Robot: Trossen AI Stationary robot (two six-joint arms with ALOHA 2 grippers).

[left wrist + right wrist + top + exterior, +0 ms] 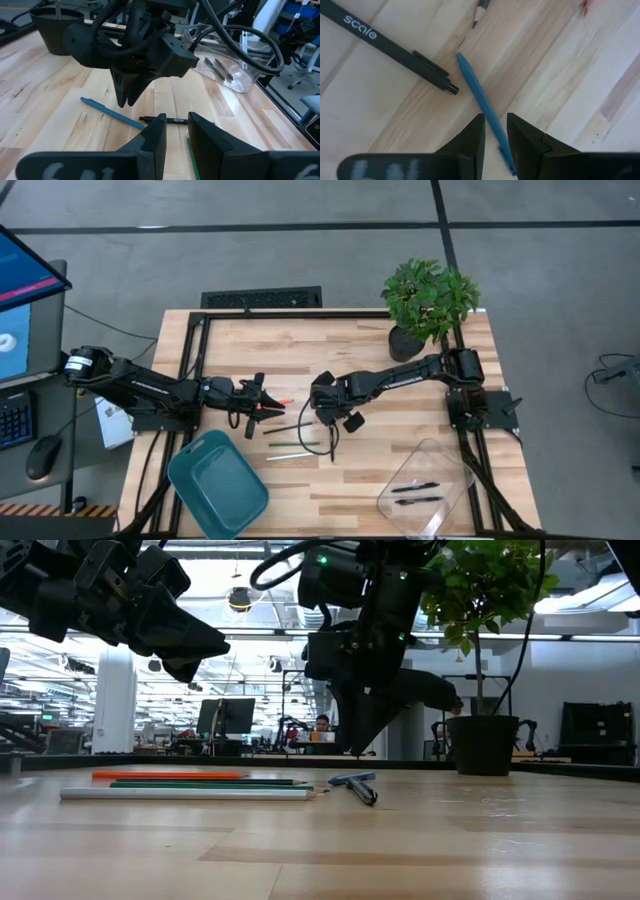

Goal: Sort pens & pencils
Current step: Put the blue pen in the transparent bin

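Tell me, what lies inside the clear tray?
Two dark pens lie side by side inside the clear tray. Nothing else shows there; no part of it is covered.

high: overhead | low: tabletop level | wrists: close | shared: blue pen (482, 100)

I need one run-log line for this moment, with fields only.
right end effector: above blue pen, not gripping | left end effector: hovering over pencils | clear tray: two pens | teal bin: empty
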